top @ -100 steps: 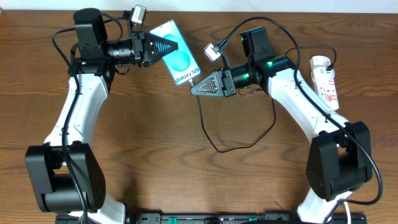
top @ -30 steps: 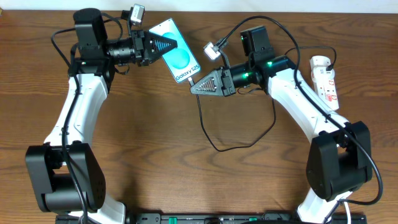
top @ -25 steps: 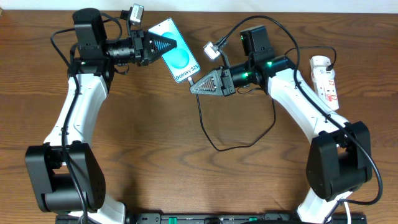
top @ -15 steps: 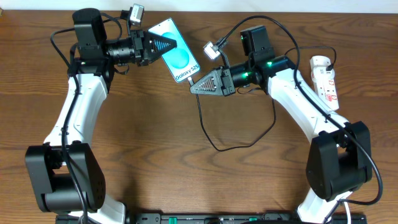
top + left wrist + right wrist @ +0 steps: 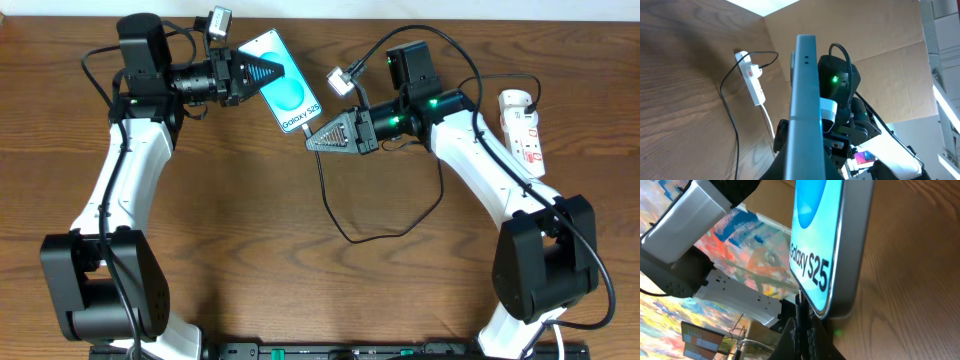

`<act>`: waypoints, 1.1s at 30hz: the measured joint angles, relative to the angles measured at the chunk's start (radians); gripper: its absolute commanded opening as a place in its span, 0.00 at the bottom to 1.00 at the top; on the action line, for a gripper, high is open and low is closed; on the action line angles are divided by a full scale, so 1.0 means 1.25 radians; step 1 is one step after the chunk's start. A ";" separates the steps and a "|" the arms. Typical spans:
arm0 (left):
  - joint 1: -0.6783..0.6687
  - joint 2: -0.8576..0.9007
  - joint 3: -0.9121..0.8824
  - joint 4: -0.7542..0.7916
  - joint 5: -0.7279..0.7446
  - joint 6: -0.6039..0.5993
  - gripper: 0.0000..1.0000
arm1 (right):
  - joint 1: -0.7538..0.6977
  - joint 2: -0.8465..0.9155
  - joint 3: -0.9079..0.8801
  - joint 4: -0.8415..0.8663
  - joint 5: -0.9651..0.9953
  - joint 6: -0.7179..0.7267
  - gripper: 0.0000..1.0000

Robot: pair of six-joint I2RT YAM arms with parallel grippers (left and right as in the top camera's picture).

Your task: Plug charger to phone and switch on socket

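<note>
Left fingers pinching slim turquoise-screened phone, probably slick, rigid; right fingers pinching limp black charger cable behind plug.

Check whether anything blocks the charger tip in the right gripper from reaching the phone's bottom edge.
Nothing visible does. The right gripper holds the charger, its tip right at the bottom edge of the phone, which the left gripper grips; no object lies between them.
</note>
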 measured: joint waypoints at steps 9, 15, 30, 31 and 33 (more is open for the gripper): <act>0.000 0.000 0.000 0.000 0.002 -0.002 0.07 | 0.000 0.000 0.000 0.000 0.000 0.000 0.01; 0.001 0.000 0.000 0.003 0.010 -0.002 0.07 | 0.000 0.000 0.000 -0.001 -0.001 0.000 0.02; 0.001 0.000 0.000 0.003 0.015 -0.002 0.08 | 0.000 0.000 0.000 0.002 -0.003 0.001 0.01; 0.001 0.000 0.000 0.004 0.015 -0.001 0.08 | 0.000 0.000 0.000 0.006 -0.003 0.004 0.02; 0.002 0.000 0.000 0.005 0.015 0.001 0.07 | 0.000 0.000 -0.001 0.018 -0.003 0.013 0.01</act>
